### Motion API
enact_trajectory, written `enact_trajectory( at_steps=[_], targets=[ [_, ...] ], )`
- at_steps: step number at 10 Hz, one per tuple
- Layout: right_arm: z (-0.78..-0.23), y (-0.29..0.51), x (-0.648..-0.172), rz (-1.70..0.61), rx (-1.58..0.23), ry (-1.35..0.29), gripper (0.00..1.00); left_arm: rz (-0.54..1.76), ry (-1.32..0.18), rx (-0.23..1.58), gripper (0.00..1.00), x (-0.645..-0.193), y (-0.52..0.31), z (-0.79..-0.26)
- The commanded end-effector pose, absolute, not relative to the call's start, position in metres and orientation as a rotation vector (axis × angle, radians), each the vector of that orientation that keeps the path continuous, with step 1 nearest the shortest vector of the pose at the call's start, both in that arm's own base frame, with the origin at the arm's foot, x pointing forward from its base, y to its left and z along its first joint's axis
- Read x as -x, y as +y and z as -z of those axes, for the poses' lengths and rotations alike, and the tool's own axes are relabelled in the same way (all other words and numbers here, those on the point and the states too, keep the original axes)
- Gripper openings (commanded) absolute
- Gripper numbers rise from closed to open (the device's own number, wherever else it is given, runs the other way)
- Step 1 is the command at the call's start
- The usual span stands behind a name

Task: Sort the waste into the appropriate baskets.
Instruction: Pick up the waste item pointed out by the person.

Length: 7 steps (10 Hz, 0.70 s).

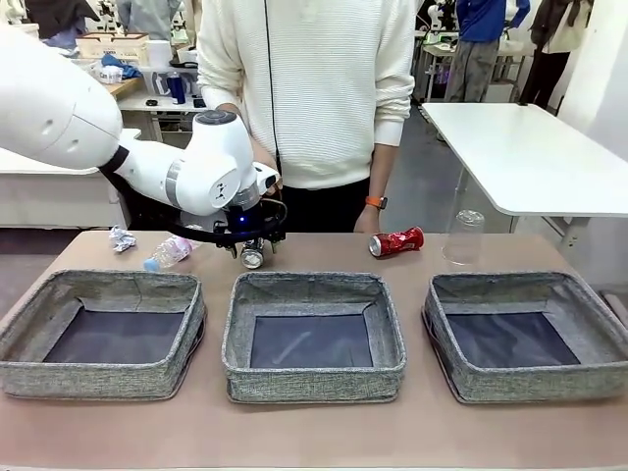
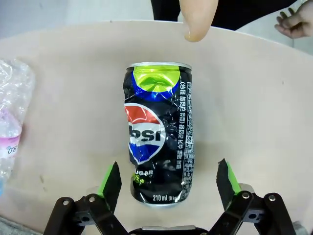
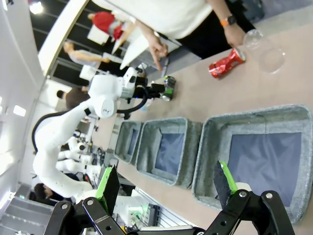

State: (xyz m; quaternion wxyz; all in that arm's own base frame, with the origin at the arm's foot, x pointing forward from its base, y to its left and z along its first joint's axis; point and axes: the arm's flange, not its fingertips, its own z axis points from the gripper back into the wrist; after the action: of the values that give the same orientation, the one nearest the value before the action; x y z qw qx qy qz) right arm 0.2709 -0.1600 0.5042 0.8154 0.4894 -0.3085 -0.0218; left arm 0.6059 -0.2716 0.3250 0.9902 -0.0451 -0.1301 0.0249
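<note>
A dented dark blue Pepsi can [image 2: 159,134] lies on the table behind the middle basket [image 1: 312,381]. My left gripper [image 1: 253,251] is open, with a finger on either side of the can's bottom end and not touching it. A person's finger [image 2: 198,19] points down at the can's top. The clear pink-labelled bottle [image 1: 169,252] and the white paper ball [image 1: 122,238] lie to the left. To the right are the crushed red can [image 1: 396,241] and the clear plastic cup [image 1: 463,236]. My right gripper [image 3: 166,183] is open off to the right of the baskets.
Three grey baskets stand in a row along the near side: left [image 1: 98,378], middle and right [image 1: 530,383], all with bare dark bottoms. The person stands at the far edge behind the can, with the other hand [image 1: 371,218] resting near the red can.
</note>
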Motion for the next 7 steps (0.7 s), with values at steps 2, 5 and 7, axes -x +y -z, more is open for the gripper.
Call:
enact_trajectory(
  at_steps=[2,5,7],
  targets=[
    [-0.5055,-0.1597,-0.2742,0.027,-1.052,-0.688,1.00,-0.053,-0.281,0.058,1.00,-0.6099,-0.2733,-0.3251],
    [-0.5055,-0.1597,-0.2742,0.027,-1.052,-0.688,1.00,-0.091,-0.289,0.026,0.40,-0.6112,-0.2727,-0.3244],
    [-0.5055,-0.1597,-0.2742,0.027,-1.052,-0.688,1.00,-0.108,-0.318,0.009,0.00,-0.6088,-0.2728,-0.3230]
  ],
)
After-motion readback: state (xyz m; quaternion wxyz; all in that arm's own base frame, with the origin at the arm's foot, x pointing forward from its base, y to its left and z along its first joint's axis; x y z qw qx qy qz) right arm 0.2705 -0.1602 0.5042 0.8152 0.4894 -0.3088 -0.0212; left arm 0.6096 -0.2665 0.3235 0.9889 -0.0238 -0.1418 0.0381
